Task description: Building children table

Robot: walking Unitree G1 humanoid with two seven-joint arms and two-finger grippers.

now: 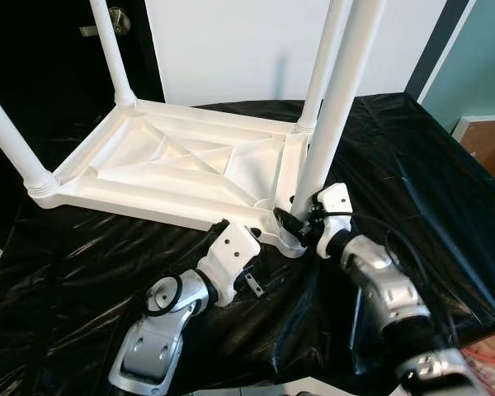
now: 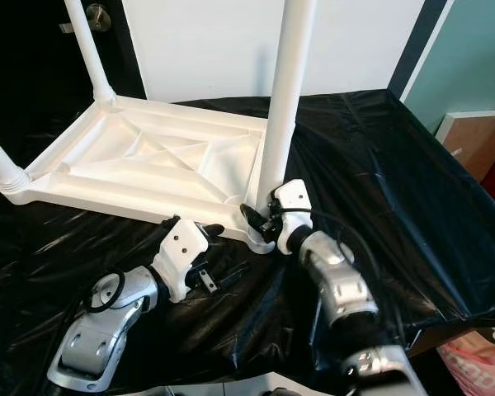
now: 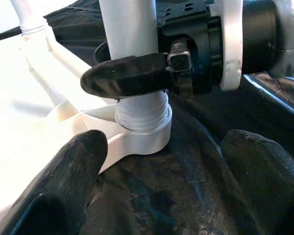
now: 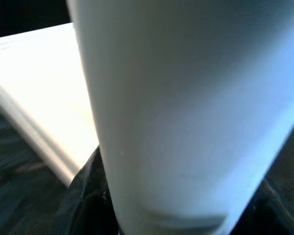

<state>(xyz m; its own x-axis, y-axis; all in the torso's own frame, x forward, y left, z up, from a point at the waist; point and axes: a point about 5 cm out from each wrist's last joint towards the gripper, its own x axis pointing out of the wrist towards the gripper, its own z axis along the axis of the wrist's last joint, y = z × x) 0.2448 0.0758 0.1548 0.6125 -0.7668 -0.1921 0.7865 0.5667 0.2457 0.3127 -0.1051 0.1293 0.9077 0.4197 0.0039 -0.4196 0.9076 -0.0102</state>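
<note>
White plastic children's table lies upside down on a black plastic sheet covering the work surface, ribbed underside up. Four white legs stand up from its corners: far left, near left, far right, and the near right leg seated in its threaded corner socket. Right gripper is clamped around the base of the near right leg, just above the socket, black fingers wrapping the tube. Left gripper hovers above the sheet just beside that same corner, its fingers spread apart and holding nothing, one fingertip near the table rim.
</note>
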